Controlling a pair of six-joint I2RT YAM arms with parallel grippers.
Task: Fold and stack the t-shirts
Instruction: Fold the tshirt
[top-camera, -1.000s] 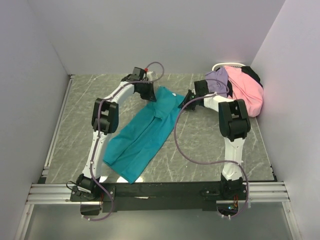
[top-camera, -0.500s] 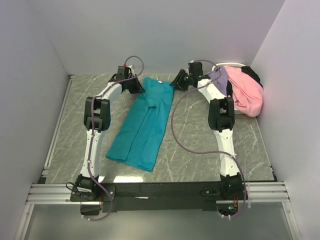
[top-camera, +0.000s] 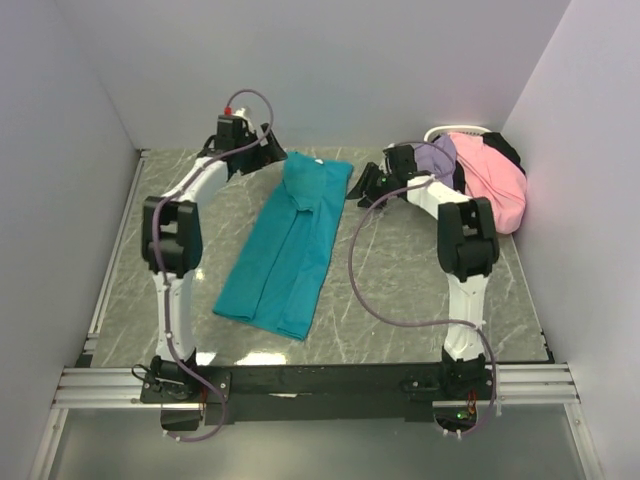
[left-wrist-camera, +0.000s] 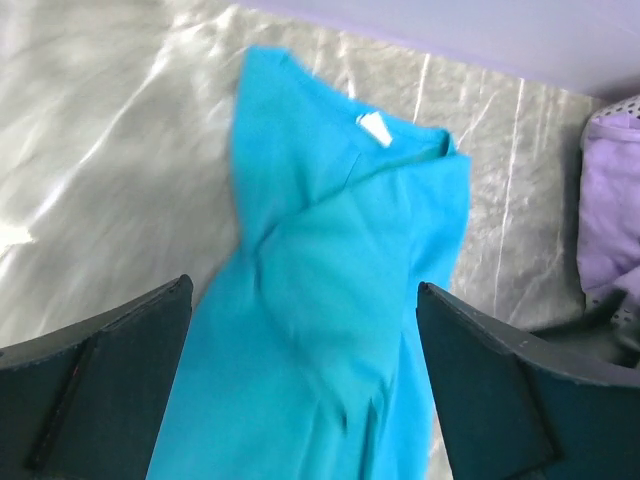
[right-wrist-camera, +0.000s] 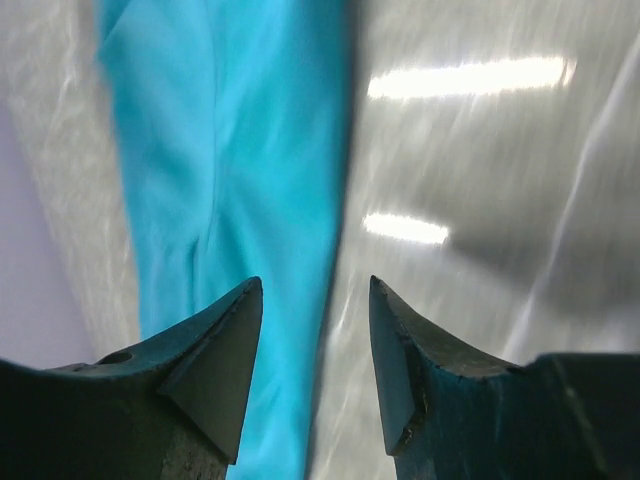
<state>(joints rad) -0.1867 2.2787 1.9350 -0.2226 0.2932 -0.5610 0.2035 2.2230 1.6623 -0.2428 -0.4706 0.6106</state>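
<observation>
A teal t-shirt (top-camera: 290, 245), folded lengthwise into a long strip, lies flat on the marble table, collar end toward the back wall. My left gripper (top-camera: 270, 150) hovers just off the collar end's left corner, jaws wide open. In the left wrist view the teal t-shirt (left-wrist-camera: 330, 260) lies below the left gripper (left-wrist-camera: 303, 288), untouched. My right gripper (top-camera: 358, 187) is just right of the collar end, open and empty. The right wrist view shows the right gripper (right-wrist-camera: 315, 285) over the teal t-shirt's (right-wrist-camera: 230, 150) right edge. Pink (top-camera: 495, 185), lavender (top-camera: 437, 157) and black t-shirts are heaped at the back right.
A white wire-rimmed basket (top-camera: 462, 130) holds the heap of shirts against the right wall. White walls close in the table on the left, back and right. The lavender shirt (left-wrist-camera: 610, 220) shows at the right edge of the left wrist view.
Both grippers pulled the teal shirt's collar end toward the back wall, then opened and let go. The left arm swung back-left; the right gripper rose a little.
</observation>
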